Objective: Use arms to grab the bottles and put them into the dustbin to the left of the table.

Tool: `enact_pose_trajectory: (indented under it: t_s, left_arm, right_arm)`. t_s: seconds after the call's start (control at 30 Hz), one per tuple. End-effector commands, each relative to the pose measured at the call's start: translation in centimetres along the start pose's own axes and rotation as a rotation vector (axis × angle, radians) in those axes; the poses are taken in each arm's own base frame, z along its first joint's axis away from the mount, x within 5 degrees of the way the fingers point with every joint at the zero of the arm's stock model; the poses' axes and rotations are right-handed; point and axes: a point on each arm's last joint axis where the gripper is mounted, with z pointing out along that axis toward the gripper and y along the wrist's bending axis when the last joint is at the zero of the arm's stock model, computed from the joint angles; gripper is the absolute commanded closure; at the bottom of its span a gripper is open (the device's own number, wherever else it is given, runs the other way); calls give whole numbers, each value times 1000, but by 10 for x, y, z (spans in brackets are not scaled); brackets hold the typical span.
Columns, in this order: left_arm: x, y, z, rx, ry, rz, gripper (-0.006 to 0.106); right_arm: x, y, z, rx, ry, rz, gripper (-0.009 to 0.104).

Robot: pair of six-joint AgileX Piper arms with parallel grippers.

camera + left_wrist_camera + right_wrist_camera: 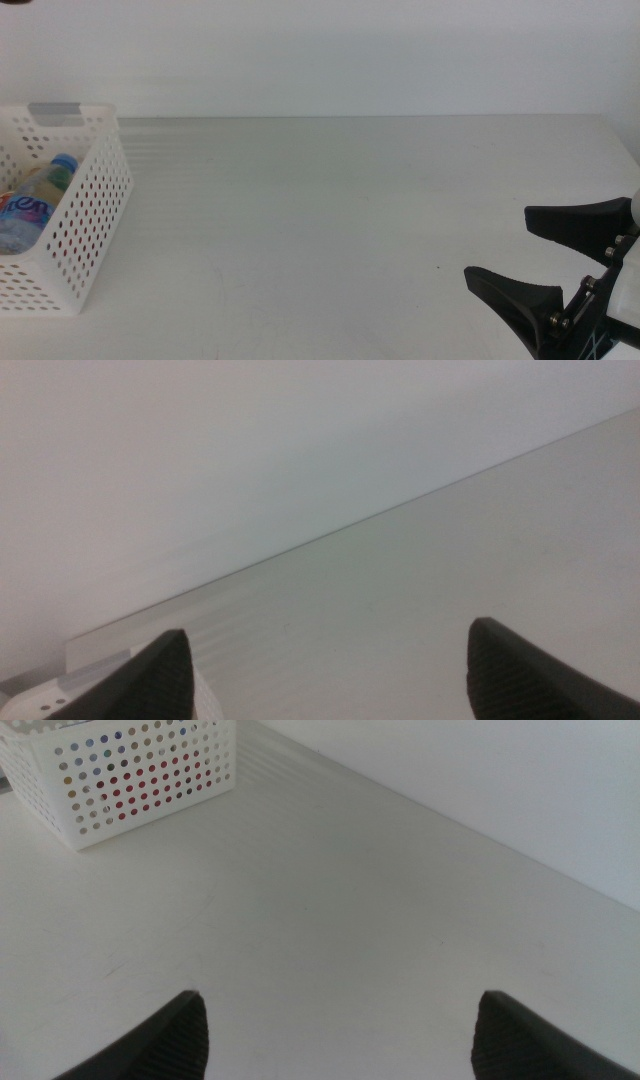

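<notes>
The white perforated dustbin point(85, 225) stands at the table's left edge. Inside it lies a clear water bottle point(30, 205) with a blue cap and label; colours of other things show through the holes of the dustbin point(130, 780) in the right wrist view. My right gripper point(525, 252) is at the lower right of the middle view, open and empty, well above the table point(330, 220). Its jaws stand wide apart in the right wrist view point(340, 1030). My left gripper point(325, 670) is open and empty too, out of the middle view, with a corner of the dustbin point(45, 705) beside one jaw.
The white wall rises behind the table's far edge. The table's right edge runs just behind the right gripper.
</notes>
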Motion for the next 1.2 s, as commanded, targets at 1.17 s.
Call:
enact_pose_trajectory:
  t_s: [1.17]
  left_arm:
    - [90,-19,-43,-68,-432,-300,10]
  right_arm:
    - [-17,0,-4,-2,-106,-20,23]
